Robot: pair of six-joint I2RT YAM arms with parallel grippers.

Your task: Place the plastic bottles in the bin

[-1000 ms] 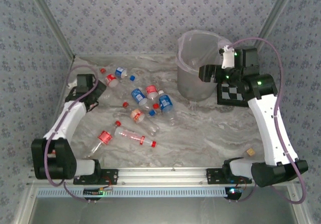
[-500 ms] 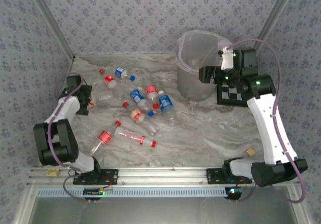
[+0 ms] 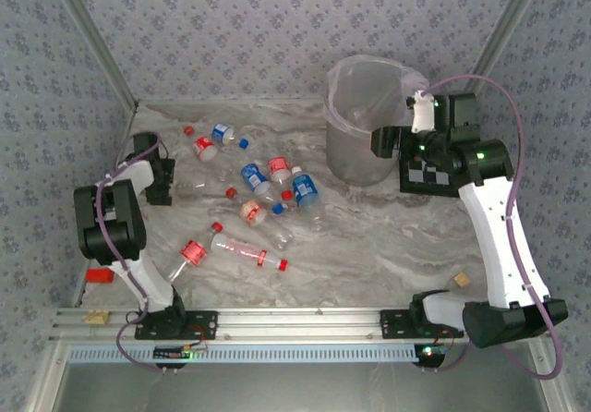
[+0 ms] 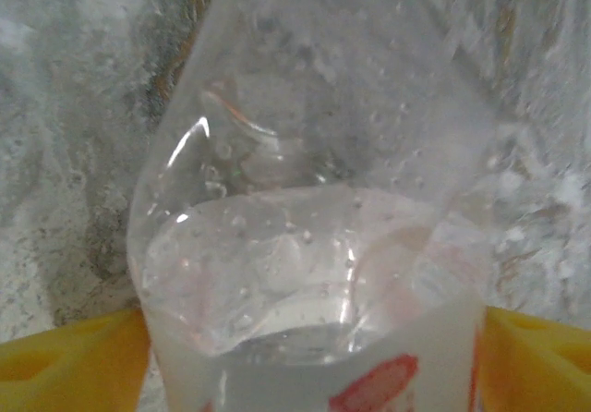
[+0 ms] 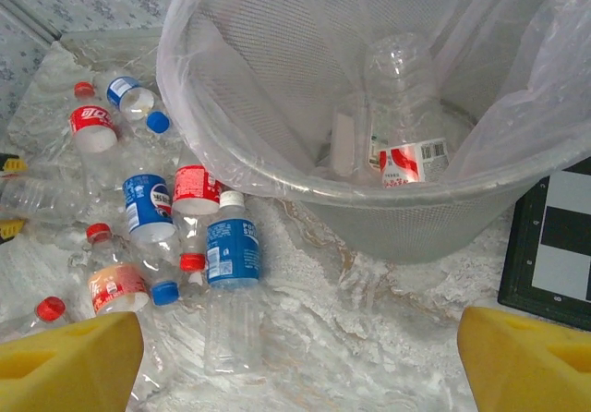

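Two arms, many plastic bottles [image 3: 251, 175] lying on the table [image 3: 388, 246].
Left claw [image 4: 312, 361] is closing on a clear bottle [image 4: 305, 246], and its arm has folded back toward the table's left edge. Right claw [image 5: 295, 361], fingers spread wide and empty, has edged right beside the bin [image 5: 397, 232], which holds a red-labelled bottle [image 5: 406, 158].

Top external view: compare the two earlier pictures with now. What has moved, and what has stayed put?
The left arm folded back toward its base, elbow swinging toward the back wall, drawing the left gripper slightly nearer; its fingers flank a clear bottle, grip uncertain. The right gripper, open by the bin, barely shifted; the scattered bottles stayed put.
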